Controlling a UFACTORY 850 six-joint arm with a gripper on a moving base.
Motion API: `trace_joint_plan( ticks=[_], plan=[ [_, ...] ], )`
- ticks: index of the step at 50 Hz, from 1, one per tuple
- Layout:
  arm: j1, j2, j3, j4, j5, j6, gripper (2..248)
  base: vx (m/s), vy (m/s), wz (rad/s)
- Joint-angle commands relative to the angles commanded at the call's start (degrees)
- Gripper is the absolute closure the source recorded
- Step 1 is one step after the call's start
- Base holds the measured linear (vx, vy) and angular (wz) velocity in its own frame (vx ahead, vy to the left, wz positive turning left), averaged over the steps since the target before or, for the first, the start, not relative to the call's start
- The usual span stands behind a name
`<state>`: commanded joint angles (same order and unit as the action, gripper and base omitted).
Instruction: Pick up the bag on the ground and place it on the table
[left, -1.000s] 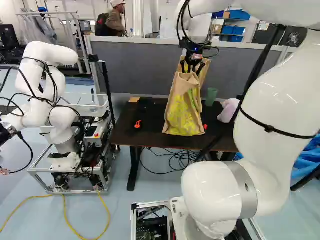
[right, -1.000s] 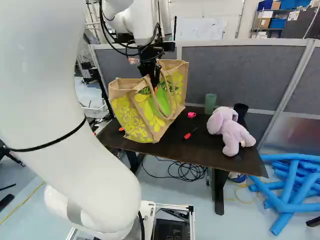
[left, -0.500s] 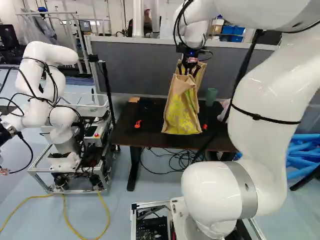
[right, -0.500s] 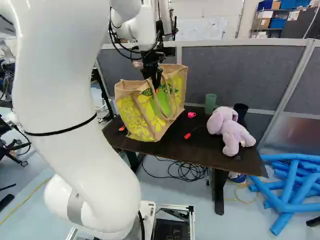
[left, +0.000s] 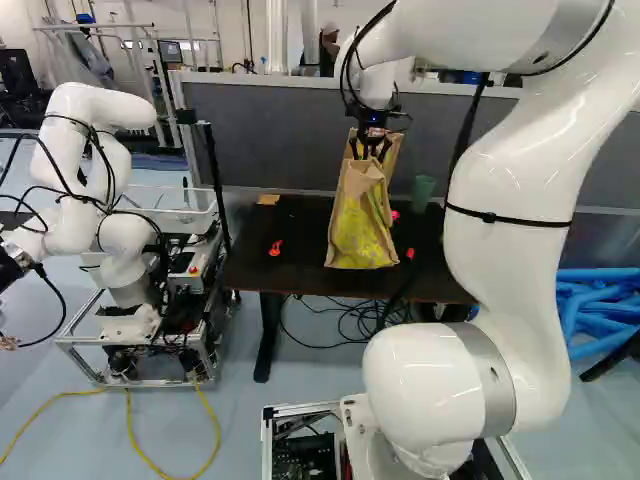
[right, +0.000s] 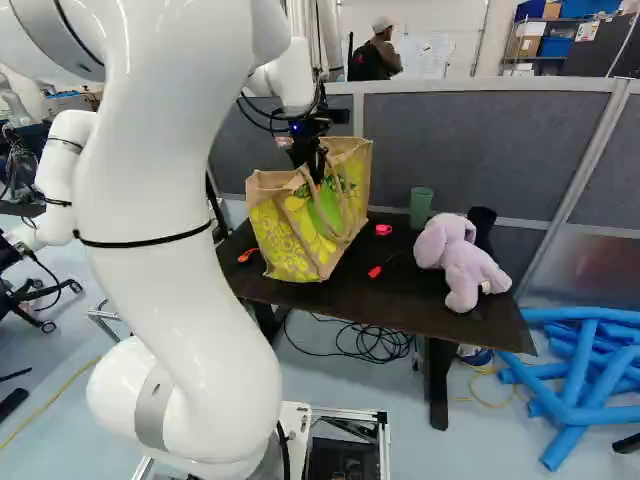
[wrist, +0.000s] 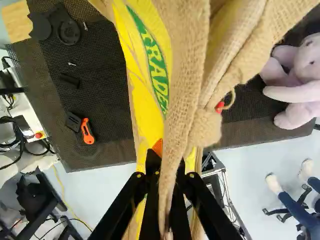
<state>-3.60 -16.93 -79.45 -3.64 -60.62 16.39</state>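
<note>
Where both fingers close on a tan handle (wrist: 167, 200) from either side, the end effector (left: 370, 154) is clamped on the bag (left: 360, 232), at twelve o'clock over it in the left base view. Bulky and open-topped, the bag stands on the dark worktop (right: 440, 318) — in the right base view the green cup (right: 421, 204) sits near it at three o'clock, and the purple stuffed toy (right: 463, 268) lies farther off, between three and four. At eight o'clock from the bag in the left base view lies an orange cutter (left: 275, 248) — well apart from it.
</note>
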Motion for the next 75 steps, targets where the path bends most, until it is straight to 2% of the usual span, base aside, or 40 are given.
trace_joint_plan(
  ticks=[27,47,68,73,74,75],
  plan=[
    [1.8,-5.4,-1.6,-0.2,3.3,0.0,229,0.000,0.000,0.000],
    [1.9,-8.8,-2.1,-0.2,3.4,0.0,229,0.000,0.000,0.000],
    [1.9,-9.3,-2.2,-0.2,3.4,0.0,229,0.000,0.000,0.000],
    [1.9,-9.3,-2.2,-0.2,3.4,0.0,226,0.000,0.000,0.000],
    [1.9,-9.3,-2.2,-0.2,3.4,0.0,199,0.000,0.000,0.000],
    [1.9,-9.3,-2.2,-0.2,3.4,0.0,199,0.000,0.000,0.000]
  ],
)
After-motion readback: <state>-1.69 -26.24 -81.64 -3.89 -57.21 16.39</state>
